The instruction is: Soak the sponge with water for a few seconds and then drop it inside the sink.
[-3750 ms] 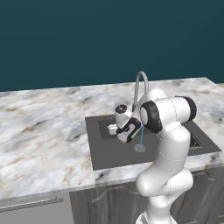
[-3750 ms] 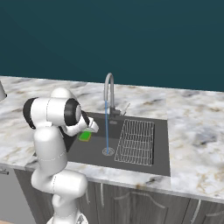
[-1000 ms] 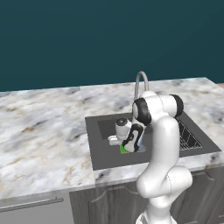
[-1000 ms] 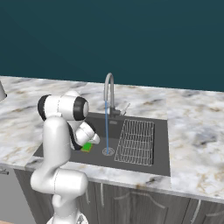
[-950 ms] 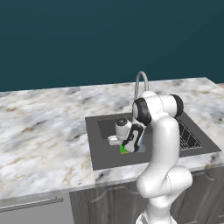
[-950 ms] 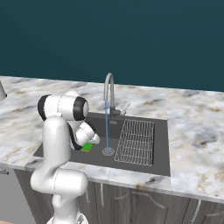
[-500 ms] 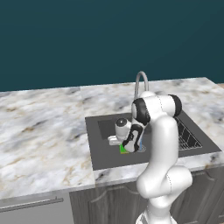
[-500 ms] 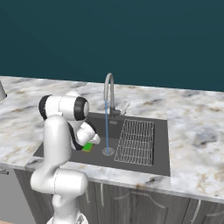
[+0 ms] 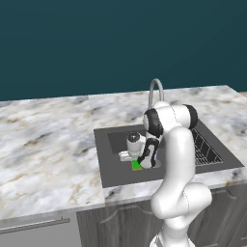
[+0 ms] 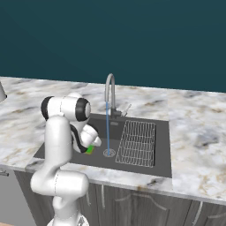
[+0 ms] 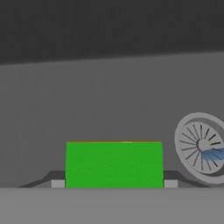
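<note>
gripper (image 11: pixel 114 186): jaws clenched on the sponge (image 11: pixel 114 164) | sponge: bottom middle of hand view, low in the sink (image 9: pixel 116 171) | water (image 10: pixel 107 128): falls to drain (image 11: pixel 202 147), lower right

A marbled countertop (image 9: pixel 48 149) carries the recessed dark sink (image 10: pixel 163 150) and curved faucet (image 10: pixel 110 90).

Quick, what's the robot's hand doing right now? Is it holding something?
Gripper: closed on the sponge, low inside the sink, beside the drain.
</note>
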{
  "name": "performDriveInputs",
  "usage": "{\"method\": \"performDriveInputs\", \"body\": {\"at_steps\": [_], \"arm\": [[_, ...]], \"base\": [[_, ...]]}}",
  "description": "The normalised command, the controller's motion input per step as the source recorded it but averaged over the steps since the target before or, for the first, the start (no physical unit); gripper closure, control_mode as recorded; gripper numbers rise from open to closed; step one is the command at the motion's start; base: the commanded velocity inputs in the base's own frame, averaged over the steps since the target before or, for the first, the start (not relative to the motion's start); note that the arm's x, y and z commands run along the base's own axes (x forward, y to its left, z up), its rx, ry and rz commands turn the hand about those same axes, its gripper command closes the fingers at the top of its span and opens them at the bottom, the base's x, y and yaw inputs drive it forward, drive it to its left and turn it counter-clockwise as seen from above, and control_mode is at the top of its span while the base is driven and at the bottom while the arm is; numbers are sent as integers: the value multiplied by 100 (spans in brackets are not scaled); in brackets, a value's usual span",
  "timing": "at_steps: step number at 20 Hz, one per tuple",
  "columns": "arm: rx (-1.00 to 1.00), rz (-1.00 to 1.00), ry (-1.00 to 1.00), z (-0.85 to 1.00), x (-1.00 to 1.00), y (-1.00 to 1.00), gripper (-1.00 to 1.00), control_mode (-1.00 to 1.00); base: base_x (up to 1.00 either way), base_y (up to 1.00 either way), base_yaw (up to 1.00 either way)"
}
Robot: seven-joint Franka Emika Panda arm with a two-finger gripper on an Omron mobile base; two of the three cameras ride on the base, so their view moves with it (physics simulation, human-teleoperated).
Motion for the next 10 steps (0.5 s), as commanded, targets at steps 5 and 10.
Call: {"method": "performDriveInputs", "body": {"at_steps": [5, 10], "arm": [[0, 0, 0, 0, 0, 0, -100, -100], [0, 0, 0, 0, 0, 0, -100, -100]], "base": [[0, 0, 0], [0, 0, 0]]}}
